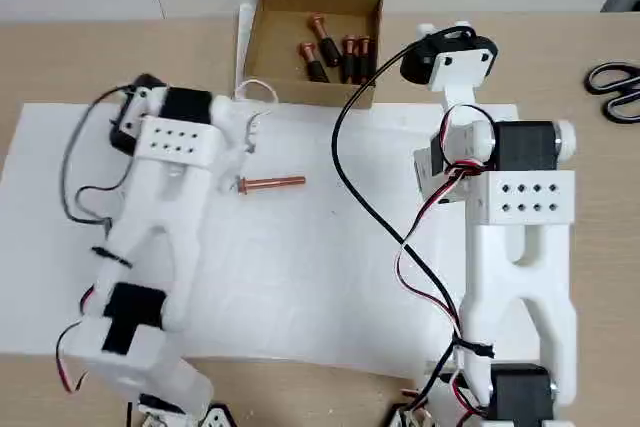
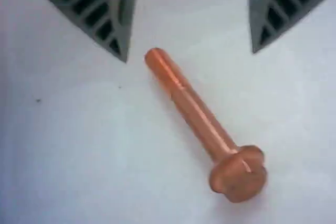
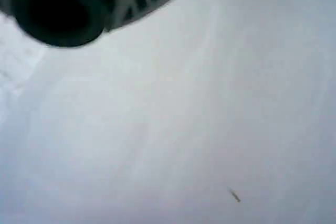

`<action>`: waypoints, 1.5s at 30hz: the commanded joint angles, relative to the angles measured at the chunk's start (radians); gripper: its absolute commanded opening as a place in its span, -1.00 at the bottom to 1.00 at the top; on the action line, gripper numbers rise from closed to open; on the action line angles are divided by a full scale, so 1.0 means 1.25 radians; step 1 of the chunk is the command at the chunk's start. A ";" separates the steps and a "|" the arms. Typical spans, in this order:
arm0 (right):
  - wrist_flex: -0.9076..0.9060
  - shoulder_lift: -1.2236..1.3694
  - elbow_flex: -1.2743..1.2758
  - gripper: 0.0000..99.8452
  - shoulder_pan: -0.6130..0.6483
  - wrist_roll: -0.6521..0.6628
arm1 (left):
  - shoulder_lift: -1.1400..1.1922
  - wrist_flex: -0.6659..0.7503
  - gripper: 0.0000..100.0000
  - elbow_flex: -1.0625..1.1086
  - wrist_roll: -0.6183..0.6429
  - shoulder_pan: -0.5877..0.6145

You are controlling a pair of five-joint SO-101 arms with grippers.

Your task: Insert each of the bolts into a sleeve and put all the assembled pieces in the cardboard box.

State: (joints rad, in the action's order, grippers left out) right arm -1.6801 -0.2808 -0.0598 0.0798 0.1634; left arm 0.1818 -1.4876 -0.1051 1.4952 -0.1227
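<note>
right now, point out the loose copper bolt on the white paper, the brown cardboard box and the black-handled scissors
loose copper bolt (image 2: 194, 111), left wrist view, mid-shank
brown cardboard box (image 1: 300, 94), high view, its near wall
black-handled scissors (image 1: 612, 90), high view, its handles

I see bolt (image 1: 272, 183) copper, shiny. Cardboard box (image 1: 262, 37) brown; assembled pieces (image 1: 335, 52) inside copper and black. Sheet (image 1: 300, 287) white, table (image 1: 60, 57) tan. Left arm (image 1: 160, 217), right arm (image 1: 520, 247) white, motors (image 1: 525, 142) black. Left gripper (image 2: 189, 51) fingers (image 2: 100, 9) grey, slatted. Scissors (image 1: 615, 87) far right, black.

Scissors (image 1: 612, 92) and left tool (image 2: 189, 55) partly beyond picture edges; dark round thing (image 3: 58, 11) blurred.
</note>
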 commanded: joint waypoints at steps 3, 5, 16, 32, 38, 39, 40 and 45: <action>-0.002 -0.040 0.016 -0.99 -0.001 0.001 | 0.064 0.076 -0.72 -0.004 0.090 -0.038; -0.002 -0.040 0.017 -0.99 -0.001 0.001 | 0.091 0.098 -0.72 -0.004 0.102 -0.033; -0.002 -0.040 0.017 -0.99 -0.002 0.001 | 0.196 0.140 -0.72 -0.004 0.123 0.010; -0.002 -0.040 0.017 -0.99 -0.002 0.001 | 0.280 0.141 -0.96 -0.004 0.117 0.010; -0.002 -0.040 0.017 -0.99 -0.002 0.001 | 0.275 0.133 -0.99 -0.017 0.117 0.005; -0.002 -0.040 0.017 -0.99 -0.002 0.001 | 0.275 0.113 -0.99 -0.031 0.117 0.005; -0.002 -0.040 0.017 -0.99 -0.003 0.001 | 0.275 0.085 -0.99 -0.057 0.117 0.005; -0.002 -0.040 0.015 -0.99 -0.002 0.001 | 0.275 -0.091 -0.99 -0.274 0.038 0.005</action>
State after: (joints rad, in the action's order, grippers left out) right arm -1.6801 -0.2854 -0.0338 0.0783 0.1634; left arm 0.5409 -1.4922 -0.2739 1.6042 -0.1151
